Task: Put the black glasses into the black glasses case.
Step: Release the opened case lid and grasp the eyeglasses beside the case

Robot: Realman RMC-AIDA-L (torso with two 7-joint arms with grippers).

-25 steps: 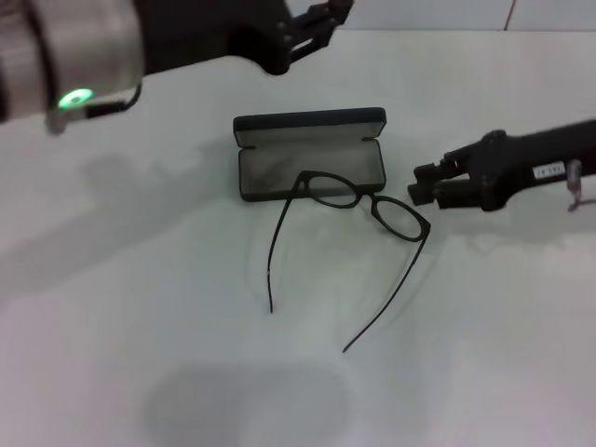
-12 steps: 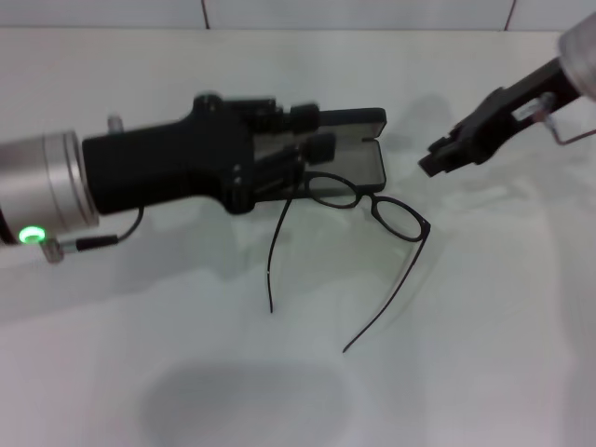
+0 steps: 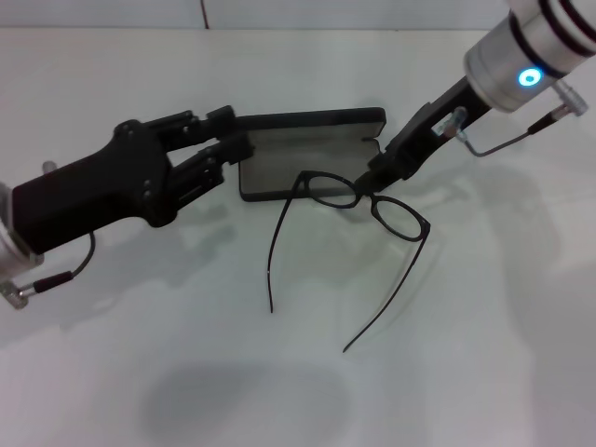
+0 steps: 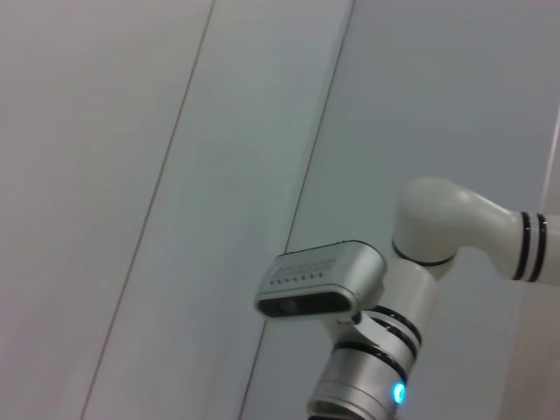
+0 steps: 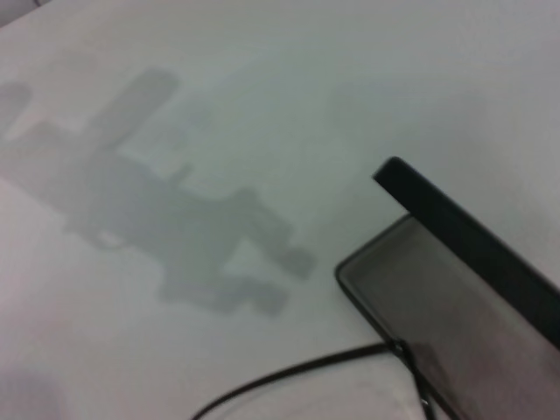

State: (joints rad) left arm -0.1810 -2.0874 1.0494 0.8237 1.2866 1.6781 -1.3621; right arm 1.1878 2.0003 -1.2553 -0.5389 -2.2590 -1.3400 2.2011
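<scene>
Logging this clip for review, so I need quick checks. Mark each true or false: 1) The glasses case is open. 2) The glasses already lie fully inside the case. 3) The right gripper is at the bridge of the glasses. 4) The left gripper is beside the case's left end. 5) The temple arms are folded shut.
1) True: the black glasses case stands open, lid raised.
2) False: the black glasses lie on the table; only one lens overlaps the case's front edge.
3) True: the right gripper has its tip at the bridge.
4) True: the left gripper sits by that end.
5) False: both temple arms are spread open toward the front of the table.
</scene>
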